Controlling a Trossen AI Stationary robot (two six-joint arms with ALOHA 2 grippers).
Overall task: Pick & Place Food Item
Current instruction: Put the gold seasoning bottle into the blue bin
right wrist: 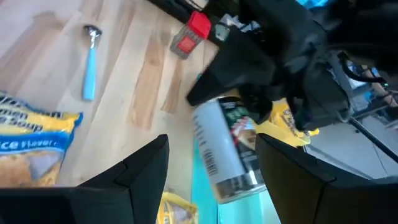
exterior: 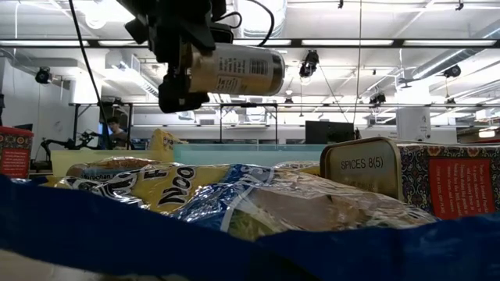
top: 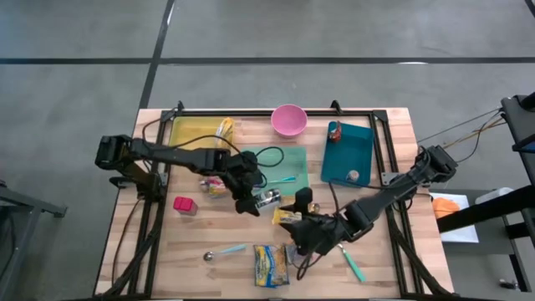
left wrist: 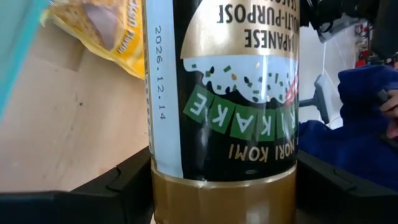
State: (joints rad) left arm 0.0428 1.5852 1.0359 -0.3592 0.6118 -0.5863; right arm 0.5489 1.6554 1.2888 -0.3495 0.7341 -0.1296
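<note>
The left tool [top: 251,199] is closed on a furikake seasoning jar [top: 267,199], gripping it at 1 end between its 2 fingers [left wrist: 127,177]. In the low view the jar [exterior: 234,70] hangs lying on its side, raised clear of the surface [top: 376,259], with the left tool [exterior: 181,66] at its left end. In the high view the jar sits over the centre of the surface, at the near edge of a green mat [top: 280,167].

The right tool [top: 303,238] hovers to the near right of the jar, apart from it. Its 2 fingers [right wrist: 146,165] stand apart with nothing between them. In the right wrist view the jar [right wrist: 224,149] lies ahead of the open fingers, untouched by them.

Other items on the surface:
- 1 yellow-and-blue noodle packet [top: 270,264] at the near edge, just near of the right tool.
- 1 blue-handled spoon [top: 224,252] to the left of the packet.
- 1 red-capped container [top: 184,205] toward the left.
- 1 pink bowl [top: 288,119] at the far edge.
- 1 teal tray [top: 347,153] at the far right.
- 1 yellow tray [top: 194,130] at the far left.
</note>
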